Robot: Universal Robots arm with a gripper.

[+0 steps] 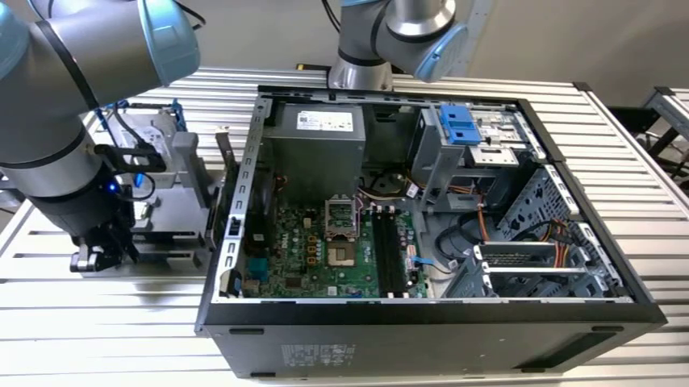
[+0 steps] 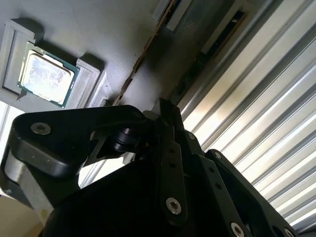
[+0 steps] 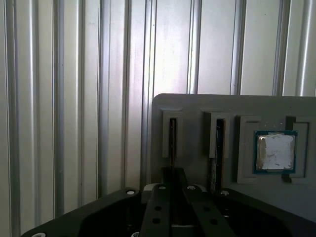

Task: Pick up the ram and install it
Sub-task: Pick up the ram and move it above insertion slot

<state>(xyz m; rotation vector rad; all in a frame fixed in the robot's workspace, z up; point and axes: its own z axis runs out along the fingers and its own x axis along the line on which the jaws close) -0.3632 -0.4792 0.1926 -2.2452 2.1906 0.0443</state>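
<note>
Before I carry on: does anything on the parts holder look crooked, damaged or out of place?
Nothing stands out. In the first wrist view the thin dark ram stick nearest the gripper and the second stick stand straight in the slots of the grey holder block; the square silver processor chip lies flat in its recess.

— How many thin dark memory sticks [image 3: 172, 145] do we count on the flat grey plastic holder [image 3: 197, 106]?
— We count two, each standing on edge: one straight ahead of the black gripper [image 3: 172, 178], the other just off to its side.
— And narrow raised slots [image 3: 166, 140] for them?
— Two as well, one per stick.
— Small square silver processor chips with green rims [image 3: 275, 152]?
— We see one, farther out on that same side of the gripper.
— And well away from the gripper, in the exterior view?
— One open black computer case [image 1: 431, 310], holding one green motherboard [image 1: 323, 258] and one blue drive bracket [image 1: 460, 122].
</note>
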